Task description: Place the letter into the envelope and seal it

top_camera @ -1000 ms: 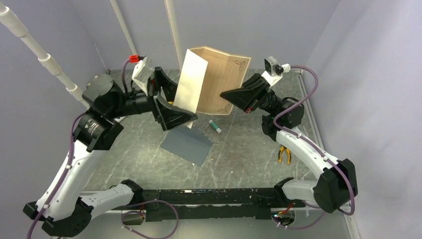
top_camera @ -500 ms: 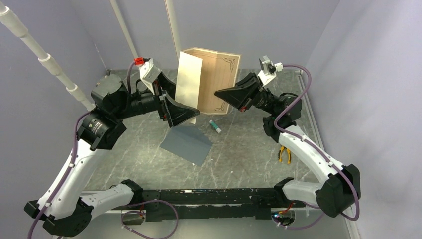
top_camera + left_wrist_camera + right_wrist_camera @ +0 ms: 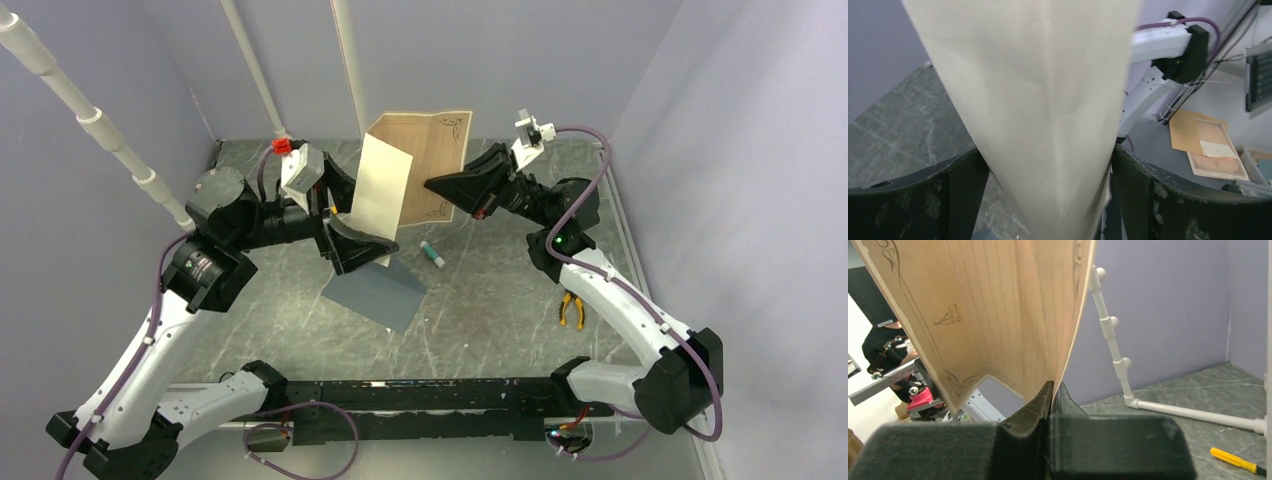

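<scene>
Folding is being judged the step in hand, best being done by closing squarely on the turned-back pale panel of the thin tan bordered paper letter so its edges are being matched. The letter is being held upright in the air, with the flat slate-grey paper envelope lying on the grey marbled counter below. It is being pinched at its right edge by the closed right hand, while the left hand is being spread wide astride that panel.

Tan bordered letter upright, half-folded, grey envelope flat beneath

table: marbled grey | on it: envelope, small tube, pliers
</scene>
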